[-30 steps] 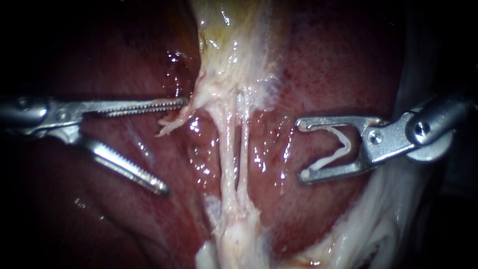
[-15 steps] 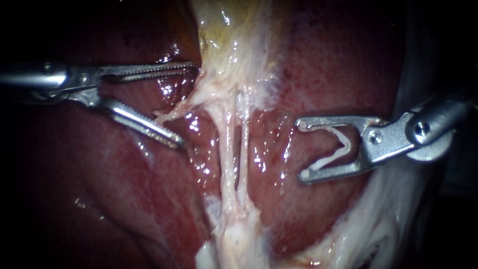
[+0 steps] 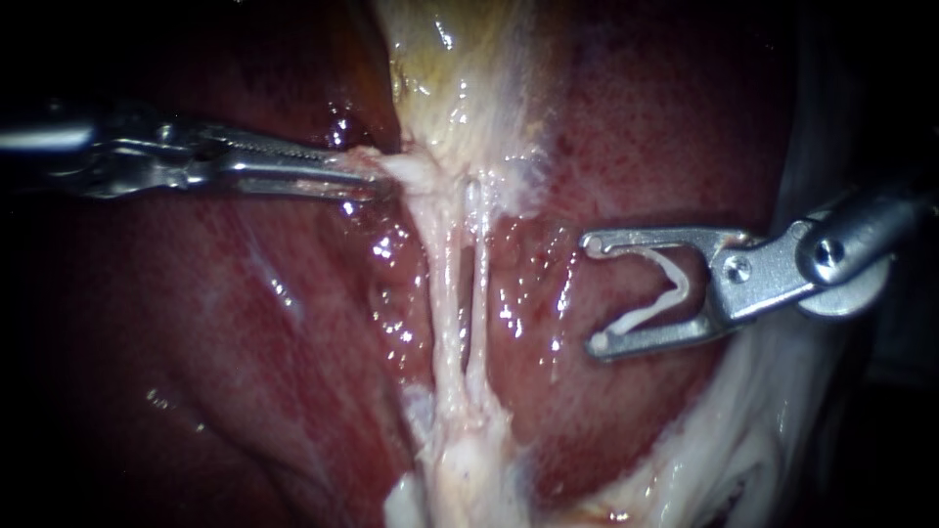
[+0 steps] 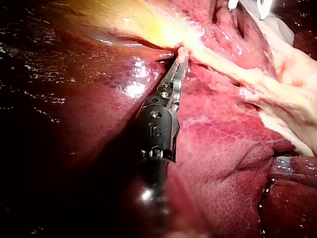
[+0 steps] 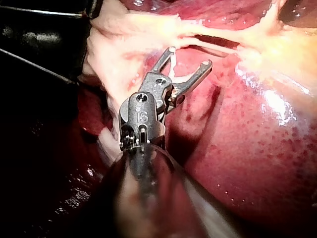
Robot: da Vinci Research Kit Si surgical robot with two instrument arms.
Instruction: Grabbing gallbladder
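The pale yellowish gallbladder (image 3: 460, 78) hangs at the top centre and narrows into two thin tubes (image 3: 445, 284) that run down over the red liver (image 3: 196, 342). My left instrument (image 3: 377, 176) lies level, its jaws shut on the pale tissue at the gallbladder's lower left edge. In the left wrist view the left instrument (image 4: 182, 52) pinches that same pale edge where it meets the gallbladder (image 4: 129, 20). My right instrument (image 3: 592, 293) stands to the right of the tubes, apart from them. Its jaws are spread wide and carry a white clip (image 3: 675, 284) between them; the right instrument (image 5: 189, 56) shows the same.
Pale fatty tissue (image 3: 724, 440) lies at the lower right, under the right instrument's shaft. A whitish stump of tissue (image 3: 460, 460) sits where the tubes end at the bottom centre. Dark liver lobes surround the field on both sides.
My left instrument moved up and to the right, and its open jaws shut on the gallbladder's lower left edge, drawing up the loose flap. The right instrument stayed still.
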